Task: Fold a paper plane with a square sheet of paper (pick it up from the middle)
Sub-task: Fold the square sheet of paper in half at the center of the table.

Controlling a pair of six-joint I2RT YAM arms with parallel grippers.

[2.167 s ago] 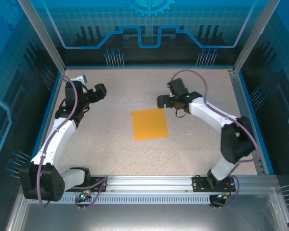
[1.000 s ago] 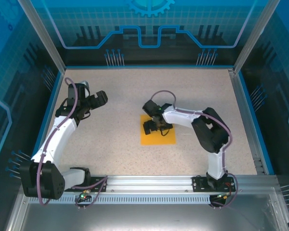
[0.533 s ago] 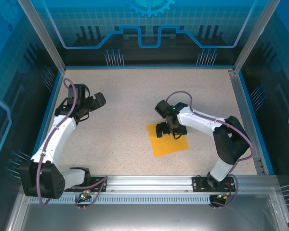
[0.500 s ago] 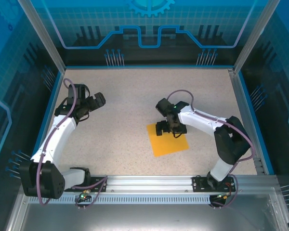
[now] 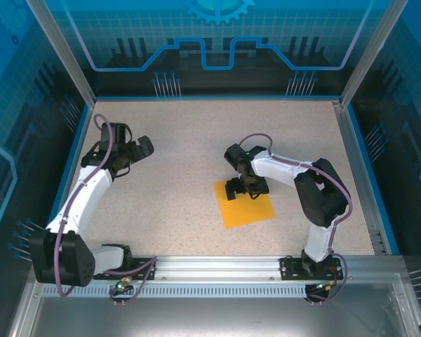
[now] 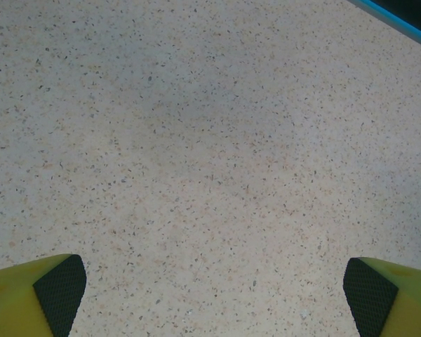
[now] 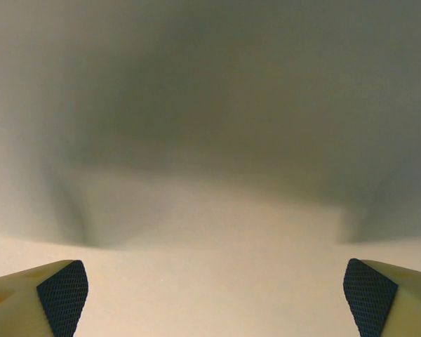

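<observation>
A pale, speckled tabletop has a thin blue rim along its left, far and right edges. Two slanted metal posts rise at its far corners. Between them stands a dark back panel printed with a blue grid, angular lines and part of a gear. A ridged silver rail runs along the near edge.

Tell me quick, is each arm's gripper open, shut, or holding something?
Left gripper: open, holding nothing.
Right gripper: open, low over the paper, holding nothing.
</observation>
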